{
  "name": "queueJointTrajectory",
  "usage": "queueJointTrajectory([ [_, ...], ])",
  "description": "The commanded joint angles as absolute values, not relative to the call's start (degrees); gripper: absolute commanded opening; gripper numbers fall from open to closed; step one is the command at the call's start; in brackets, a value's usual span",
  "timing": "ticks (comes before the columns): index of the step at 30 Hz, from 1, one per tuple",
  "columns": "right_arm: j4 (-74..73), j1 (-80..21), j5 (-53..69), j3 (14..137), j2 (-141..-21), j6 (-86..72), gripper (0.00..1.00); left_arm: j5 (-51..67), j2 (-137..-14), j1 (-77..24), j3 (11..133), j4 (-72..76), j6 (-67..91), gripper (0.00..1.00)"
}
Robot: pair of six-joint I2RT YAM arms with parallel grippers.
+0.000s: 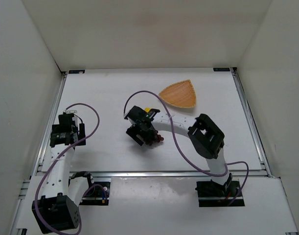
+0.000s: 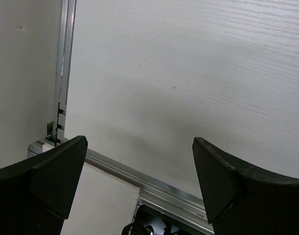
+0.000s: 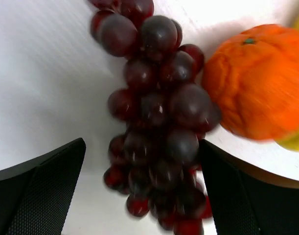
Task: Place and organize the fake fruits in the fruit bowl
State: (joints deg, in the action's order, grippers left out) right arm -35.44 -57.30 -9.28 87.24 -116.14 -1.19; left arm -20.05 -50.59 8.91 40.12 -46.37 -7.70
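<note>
Right gripper [image 3: 142, 164]: fingers spread wide, one on each side of the grape bunch [image 3: 159, 122], holding nothing yet; whether the right-hand finger already touches the grapes I cannot tell
Left gripper [image 2: 139, 178]: fingers wide apart with only bare counter between them, parked by the left edge, well away from the fruit
Grape bunch: lies on the counter near its middle, long axis running away from the right wrist camera, between the open fingers
Orange [image 3: 257, 83]: touching the grapes on their right side
Yellow fruit [image 3: 292, 141]: just behind the orange, mostly hidden
Fruit bowl [image 1: 181, 95]: sits toward the far right corner, apart from the fruits, with nothing in it
Step in hand: probably the grasp on the grapes, first fruit of three
How to do it well: sink low enough to pinch the thick middle of the bunch, not the loose tip; close gently, since the bunch looks lumpy and may slide
Risk: the right-hand finger sits near the orange and could nudge it or roll it off
</note>
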Motion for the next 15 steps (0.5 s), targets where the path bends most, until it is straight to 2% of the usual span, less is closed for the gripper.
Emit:
queueJointTrajectory([
  [1, -36.1, -56.9, -9.4, 89.9, -118.6, 0.5, 0.96, -19.0, -50.3, 9.2, 40.1, -46.2, -7.9, 1.00],
  [3, -36.1, -56.9, -7.9, 89.9, -118.7, 0.0, 0.88, -19.0, -50.3, 9.2, 40.1, -46.2, -7.9, 1.00],
  [4, -36.1, -56.9, -7.0, 89.3, -118.0, 0.0, 0.76, -19.0, -50.8, 9.2, 40.1, -46.2, -7.9, 1.00],
  [7, -36.7, -56.9, -5.7, 88.1, -116.0, -1.2, 0.49, -19.0, -50.8, 9.2, 40.1, -46.2, -7.9, 1.00],
  [8, -37.4, -56.9, -4.8, 88.1, -115.2, -1.8, 0.33, -19.0, -50.8, 9.2, 40.1, -46.2, -7.9, 1.00],
  [9, -38.1, -56.9, -4.1, 87.5, -114.3, -1.8, 0.27, -19.0, -51.3, 9.2, 40.1, -46.2, -7.9, 1.00],
  [11, -38.1, -56.9, -2.0, 86.9, -110.3, -2.5, 0.16, -19.0, -51.3, 9.2, 40.1, -46.2, -7.9, 1.00],
  [15, -38.1, -55.4, 0.5, 86.9, -102.7, -3.7, 0.10, -18.5, -52.6, 9.2, 40.1, -46.2, -7.9, 1.00],
])
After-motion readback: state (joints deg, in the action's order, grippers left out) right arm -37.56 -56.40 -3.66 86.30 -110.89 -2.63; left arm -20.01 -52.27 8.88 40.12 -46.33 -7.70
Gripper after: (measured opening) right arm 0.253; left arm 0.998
